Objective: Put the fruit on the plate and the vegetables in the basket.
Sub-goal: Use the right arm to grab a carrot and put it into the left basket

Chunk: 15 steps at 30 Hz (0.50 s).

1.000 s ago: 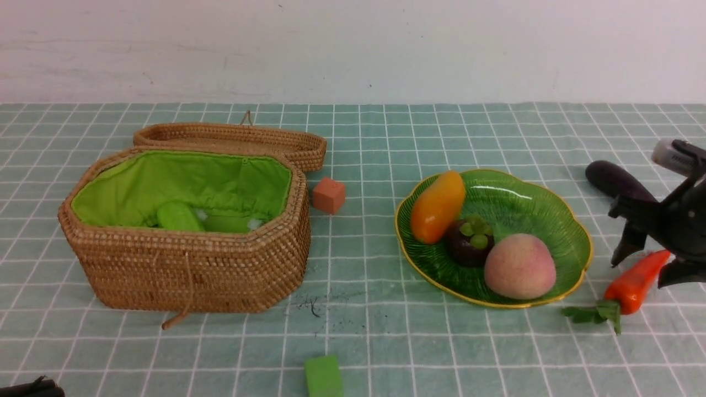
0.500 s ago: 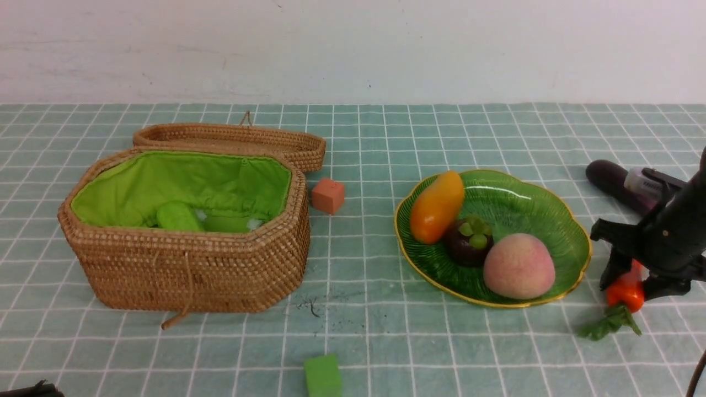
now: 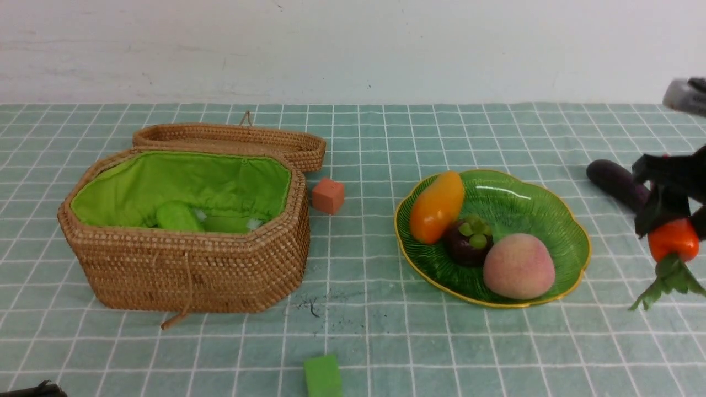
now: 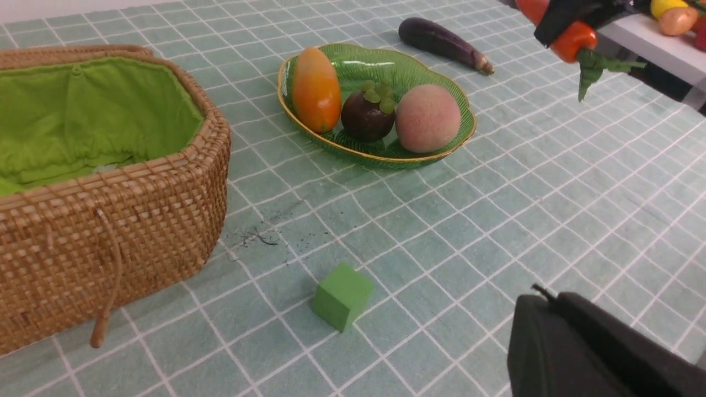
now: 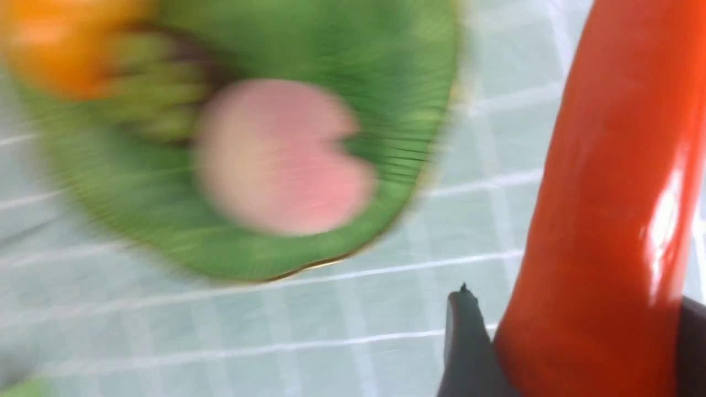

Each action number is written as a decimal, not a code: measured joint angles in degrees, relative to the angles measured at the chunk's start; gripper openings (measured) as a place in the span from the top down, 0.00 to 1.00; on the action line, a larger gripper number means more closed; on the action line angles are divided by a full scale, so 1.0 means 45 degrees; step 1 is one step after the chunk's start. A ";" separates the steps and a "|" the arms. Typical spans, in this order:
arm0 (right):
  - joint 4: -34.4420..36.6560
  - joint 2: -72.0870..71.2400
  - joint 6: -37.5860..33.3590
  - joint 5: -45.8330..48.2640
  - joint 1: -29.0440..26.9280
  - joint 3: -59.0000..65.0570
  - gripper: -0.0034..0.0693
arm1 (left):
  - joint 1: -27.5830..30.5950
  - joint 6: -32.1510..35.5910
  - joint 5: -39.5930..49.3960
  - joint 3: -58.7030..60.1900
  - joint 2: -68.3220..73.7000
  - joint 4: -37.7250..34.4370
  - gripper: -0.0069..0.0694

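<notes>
Carrot (image 3: 674, 241) hangs between the fingers of the right end effector (image 3: 669, 218), which is clamped on its orange-red body. Its green leaves (image 3: 672, 280) stick out beyond the fingers, pointing down and toward the robot's own side in the front view. The left wrist view shows the carrot raised clear of the bench (image 3: 441, 353), tilted, leafy end lower. In the right wrist view its glossy body runs lengthwise between the fingers.

The left end effector (image 4: 584, 342) has its fingers together, only partly in view low at the near left of the front view, far to the left of the green cube (image 4: 343, 296).

The eggplant (image 3: 618, 183) lies on the bench to the right of the plate (image 3: 582, 264), toward the far side; in the front view the right end effector overlaps one end of it. On the plate sit the mango (image 3: 437, 208), the mangosteen (image 3: 468, 242) and the peach (image 3: 519, 266), the mangosteen between the other two.

To the left stands the basket (image 3: 187, 270), its green lining (image 3: 193, 182) showing and its lid (image 3: 231, 138) open behind it. Inside is the bitter gourd (image 3: 177, 216), partly hidden by the rim. The orange cube (image 3: 329, 196) rests on the bench just beside the basket, between it and the plate.
</notes>
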 joint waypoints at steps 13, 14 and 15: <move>0.2330 0.3346 -0.7484 -0.3188 0.7611 -0.6870 0.44 | 0.0000 0.0751 -0.0478 0.0000 0.0000 0.0069 0.90; 0.2402 0.3992 -0.8056 -0.3793 0.7993 -0.7534 0.44 | 0.0000 0.0751 -0.0553 0.0000 0.0000 0.0093 0.90; 0.2426 0.5035 -0.8552 -0.4427 0.8433 -0.8260 0.44 | 0.0000 0.0762 -0.0672 0.0000 0.0000 0.0145 0.90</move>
